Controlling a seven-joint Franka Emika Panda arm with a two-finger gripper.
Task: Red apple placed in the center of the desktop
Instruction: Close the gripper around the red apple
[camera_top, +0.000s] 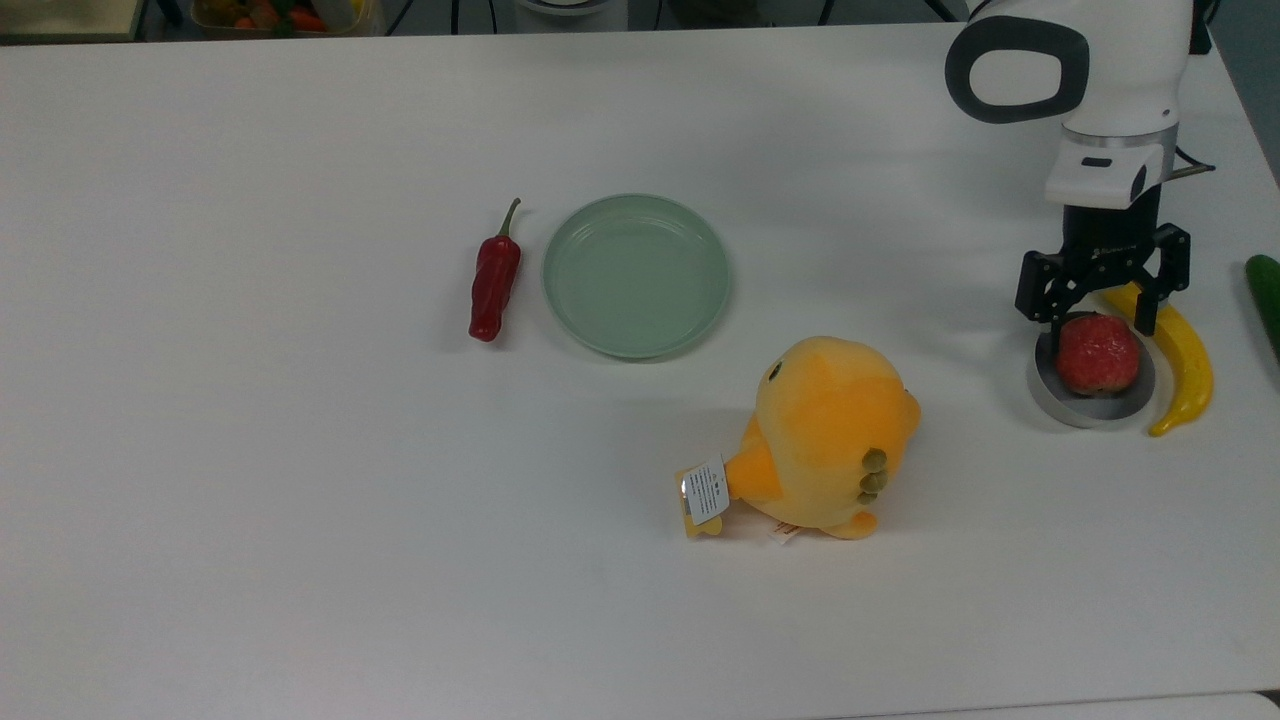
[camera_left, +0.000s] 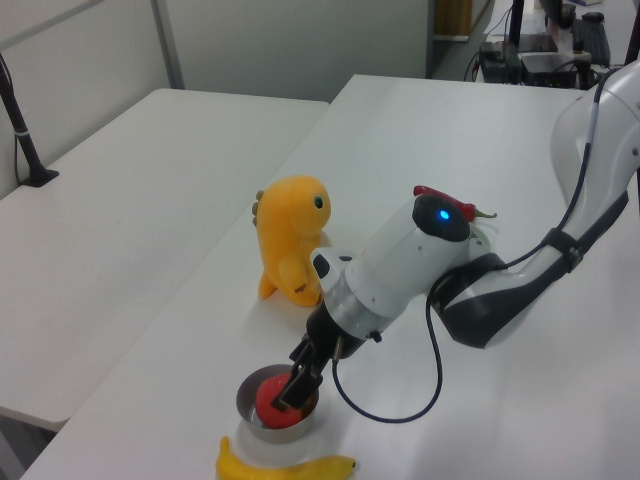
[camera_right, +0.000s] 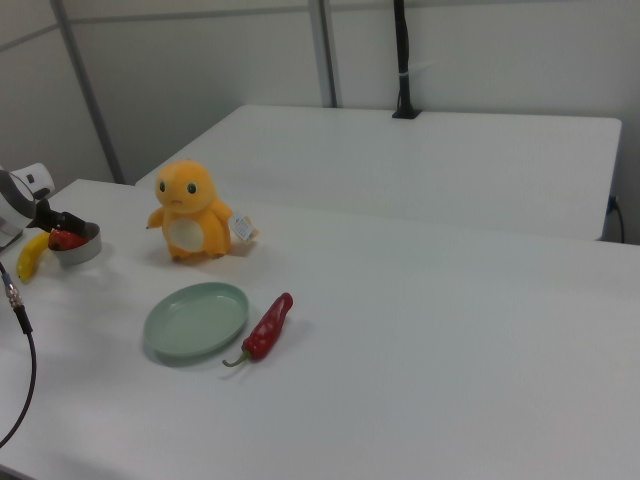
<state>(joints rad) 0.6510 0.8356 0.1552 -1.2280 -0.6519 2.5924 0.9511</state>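
The red apple (camera_top: 1098, 354) sits in a small grey metal bowl (camera_top: 1060, 402) at the top view's right side of the white desktop (camera_top: 300, 500). My gripper (camera_top: 1099, 328) is lowered over it and open, one finger on each side of the apple's upper half. In the left view, the gripper (camera_left: 297, 388) reaches down into the bowl (camera_left: 247, 405) and covers part of the apple (camera_left: 271, 402). At the right view's far left, the apple (camera_right: 66, 239) shows as a red patch in the bowl (camera_right: 80, 252).
A yellow banana (camera_top: 1183, 372) curves around the bowl, with a green vegetable (camera_top: 1266, 298) at the table's edge beyond it. An orange plush toy (camera_top: 830, 435) stands near the middle. A pale green plate (camera_top: 637, 275) and a red chili pepper (camera_top: 494, 280) lie further toward the top view's left.
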